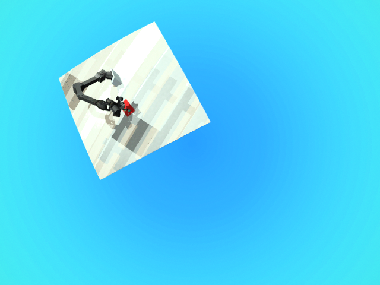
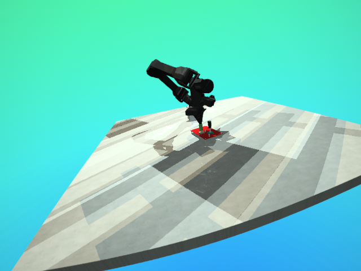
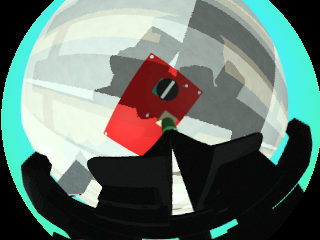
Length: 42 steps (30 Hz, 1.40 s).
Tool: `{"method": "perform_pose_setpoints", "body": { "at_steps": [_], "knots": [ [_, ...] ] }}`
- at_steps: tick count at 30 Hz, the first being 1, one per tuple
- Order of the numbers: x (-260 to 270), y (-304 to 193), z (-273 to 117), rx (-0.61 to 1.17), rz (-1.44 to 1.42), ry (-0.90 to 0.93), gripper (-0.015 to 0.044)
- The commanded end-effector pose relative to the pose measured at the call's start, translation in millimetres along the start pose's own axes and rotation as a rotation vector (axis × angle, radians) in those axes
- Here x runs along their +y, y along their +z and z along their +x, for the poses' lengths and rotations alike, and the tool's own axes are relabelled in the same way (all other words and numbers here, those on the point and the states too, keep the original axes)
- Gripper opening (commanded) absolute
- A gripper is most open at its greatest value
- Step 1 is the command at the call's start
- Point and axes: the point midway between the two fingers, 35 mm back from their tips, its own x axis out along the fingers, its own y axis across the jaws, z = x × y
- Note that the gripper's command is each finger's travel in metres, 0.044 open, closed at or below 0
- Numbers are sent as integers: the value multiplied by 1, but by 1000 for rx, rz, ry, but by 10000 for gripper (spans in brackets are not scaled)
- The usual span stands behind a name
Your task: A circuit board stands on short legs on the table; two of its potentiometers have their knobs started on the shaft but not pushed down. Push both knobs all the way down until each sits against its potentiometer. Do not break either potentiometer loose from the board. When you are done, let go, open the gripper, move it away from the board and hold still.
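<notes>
The red circuit board (image 1: 126, 113) (image 2: 205, 136) (image 3: 127, 125) stands on short legs on the table. A black knob with a white line (image 2: 209, 124) (image 3: 167, 89) stands upright over a teal potentiometer (image 2: 210, 132) (image 3: 155, 91), with a light gap of shaft below it. A green knob (image 2: 201, 127) (image 3: 168, 123) stands over a beige potentiometer (image 2: 201, 132) (image 3: 165, 116); whether a gap remains under it is too small to tell. My gripper (image 2: 200, 123) (image 3: 170, 134) is shut with nothing between the fingertips. Its tips are at the top of the green knob; contact cannot be made out.
The table (image 1: 171, 107) (image 2: 122, 210) bears the arm's pale base (image 1: 116, 78) at its back. Small dots show on the board near the potentiometers. The black knob stands close beside the fingers. Shadows of the arm fall across the board and table.
</notes>
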Motion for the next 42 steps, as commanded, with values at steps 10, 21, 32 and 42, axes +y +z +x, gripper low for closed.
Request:
{"method": "perform_pose_setpoints", "body": {
  "at_steps": [10,21,32,42],
  "knots": [
    [-1,-1,2,3,3,-1,0],
    [-1,-1,3,3,3,-1,0],
    [-1,-1,1,3,3,-1,0],
    [-1,-1,-13,2,3,-1,0]
  ]
}}
